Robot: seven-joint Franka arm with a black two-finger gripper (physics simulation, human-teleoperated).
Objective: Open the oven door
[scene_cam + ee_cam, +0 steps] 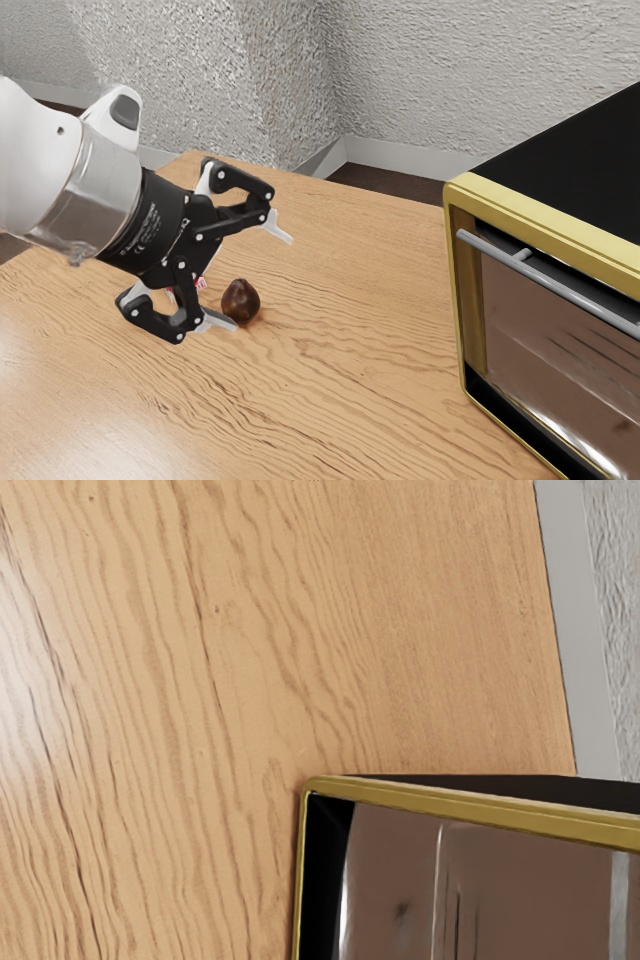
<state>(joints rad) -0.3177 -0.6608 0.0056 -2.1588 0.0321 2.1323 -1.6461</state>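
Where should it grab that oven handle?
Probably the long bar, away from its short post, coming from in front of the door. The bar stands off the door and runs along its top, so the open end effector could likely straddle it above and below.

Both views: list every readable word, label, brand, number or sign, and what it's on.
Nothing legible.
Black collar of the hand: white print, too small to read.
Red-and-white thing behind the hand: any print too small to read.
Oven, table: no text seen.
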